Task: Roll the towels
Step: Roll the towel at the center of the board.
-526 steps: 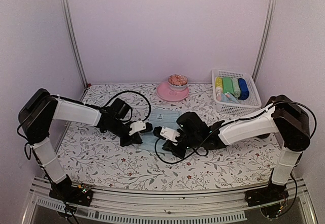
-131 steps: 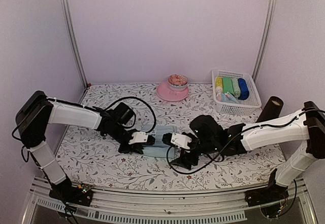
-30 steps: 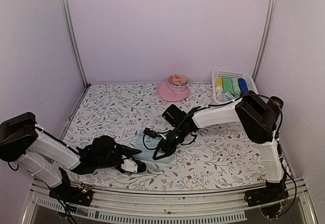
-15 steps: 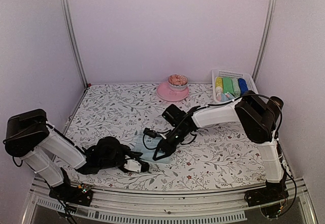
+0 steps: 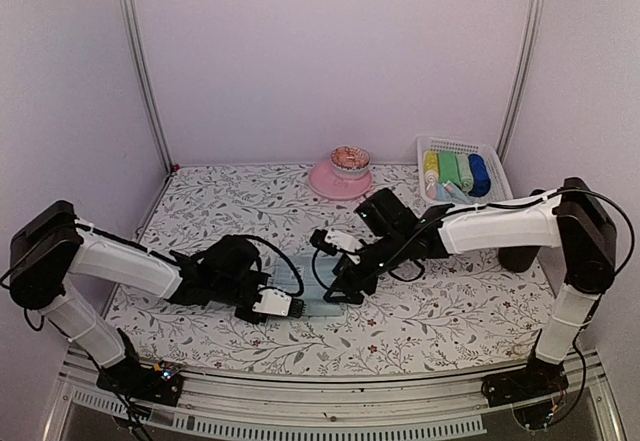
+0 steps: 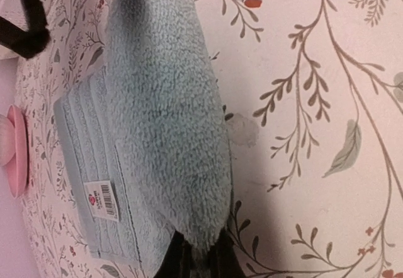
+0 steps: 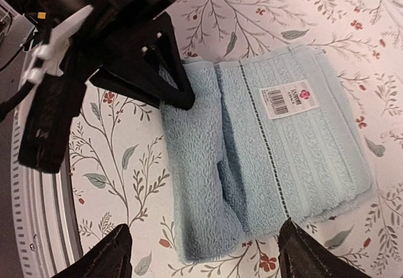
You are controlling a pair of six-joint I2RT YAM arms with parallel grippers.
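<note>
One pale blue towel point(image 5: 310, 286) lies on the flowered table, its near half folded over into a thick loose roll point(image 6: 167, 120). The flat half carries a white label point(image 7: 286, 98). My left gripper point(image 6: 200, 262) is shut on the left end of the rolled part, and it shows as dark jaws at the towel's edge in the right wrist view point(image 7: 173, 86). My right gripper point(image 7: 204, 256) hangs open just above the towel's right end, its fingertips point(image 7: 104, 259) spread wider than the roll and touching nothing. From above, the left gripper point(image 5: 290, 306) and the right gripper point(image 5: 338, 286) flank the towel.
A white basket point(image 5: 497, 201) at the back right holds rolled towels in yellow, green and blue. A pink plate point(image 5: 325, 183) with a small bowl on it stands at the back centre. Black cables loop near both wrists.
The right gripper has opened and let go of the towel, and it has risen a little. The left gripper has shut on the towel's end and moved toward the front of the table.
</note>
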